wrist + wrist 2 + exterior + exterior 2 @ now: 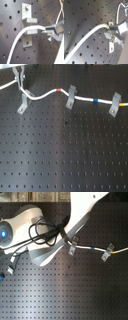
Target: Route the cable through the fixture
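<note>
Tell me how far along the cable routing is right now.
Done: the cable runs through both slanted clips. In hand: the gripper pinches the cable beside the fixture, holding it level with the gap between the two prongs in the first wrist view. Left: whether it is seated is unclear; it probably needs pressing in, then releasing.

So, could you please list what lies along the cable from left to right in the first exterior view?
Grey two-pronged metal fixture → short red band → slanted grey clip → short blue band → second slanted grey clip.

Cable [21, 37] seemingly between fixture [28, 25] prongs
</note>
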Tool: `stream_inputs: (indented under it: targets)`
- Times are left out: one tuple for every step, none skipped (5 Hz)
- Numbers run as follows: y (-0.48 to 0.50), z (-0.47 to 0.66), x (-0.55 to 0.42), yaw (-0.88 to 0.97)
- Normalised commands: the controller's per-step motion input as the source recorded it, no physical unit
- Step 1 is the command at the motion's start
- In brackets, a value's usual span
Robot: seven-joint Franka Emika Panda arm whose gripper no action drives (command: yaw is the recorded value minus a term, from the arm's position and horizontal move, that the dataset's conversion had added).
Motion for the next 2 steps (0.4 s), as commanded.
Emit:
stream_inputs:
  targets:
    - [0.108, 0.34, -0.073, -0.33]
    - [-0.009, 0.0, -0.008, 0.0]
